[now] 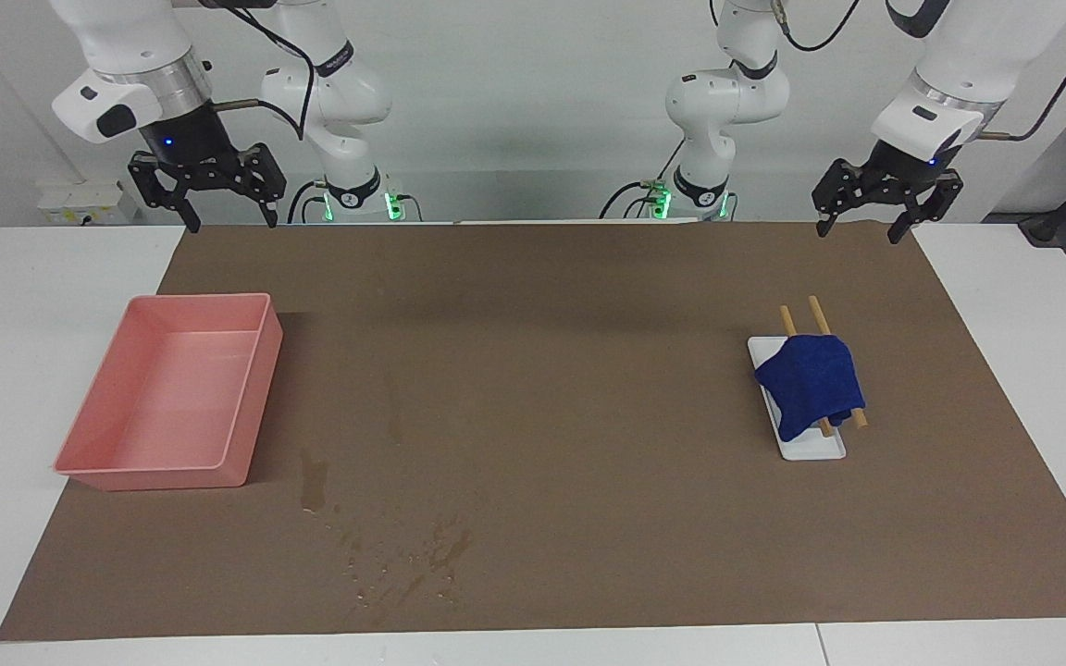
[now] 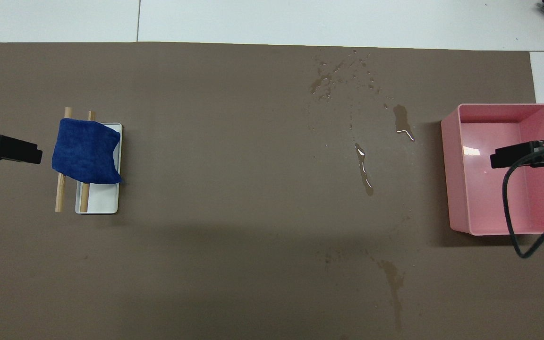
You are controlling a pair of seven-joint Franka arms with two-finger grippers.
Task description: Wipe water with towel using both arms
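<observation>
While both our left hand (image 1: pixel 886 205) and right hand (image 1: pixel 206 192) hang spread and empty, we risk toppling the rods (image 1: pixel 822 326) when lifting the towel (image 1: pixel 811 383), leaving the water (image 1: pixel 403 555) unwiped.

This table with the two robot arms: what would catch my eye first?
Probably the blue towel, draped over two wooden sticks on a small white tray toward the left arm's end of the brown mat. Next, the pink bin at the right arm's end, with spilled water beside it. Both grippers, left and right, hang open above the mat's two ends.
</observation>
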